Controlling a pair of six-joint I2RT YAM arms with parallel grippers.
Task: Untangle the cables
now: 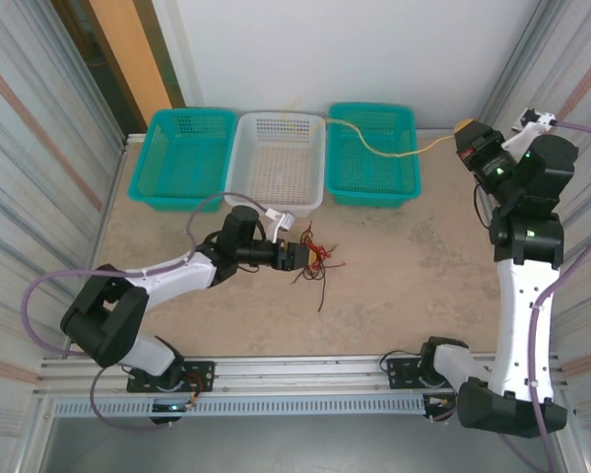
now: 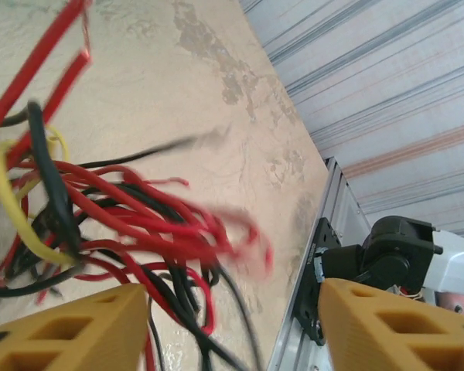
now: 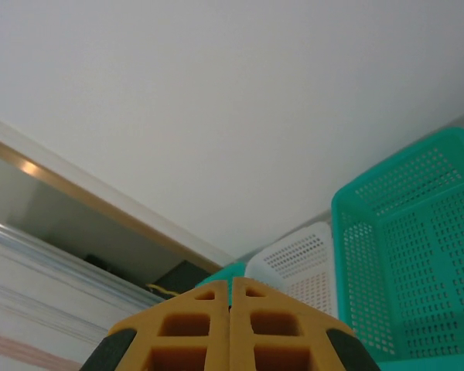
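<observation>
A tangle of red and black cables (image 1: 321, 260) lies mid-table, one black strand trailing toward the near edge. My left gripper (image 1: 308, 256) sits at the tangle's left side. In the left wrist view its yellow fingers (image 2: 69, 328) stand wide apart, open (image 2: 232, 336), with the red, black and yellow wires (image 2: 116, 224) just ahead of and between them. A pale yellow cable (image 1: 394, 154) stretches from the white basket across the right green basket to my right gripper (image 1: 463, 134), raised at the far right. The right gripper's fingers (image 3: 230, 309) are pressed together.
Three baskets line the back: a green one (image 1: 185, 158), a white one (image 1: 279, 158), another green one (image 1: 374, 153). Striped fabric curtains close in both sides. An aluminium rail (image 1: 305, 370) with the arm bases runs along the near edge.
</observation>
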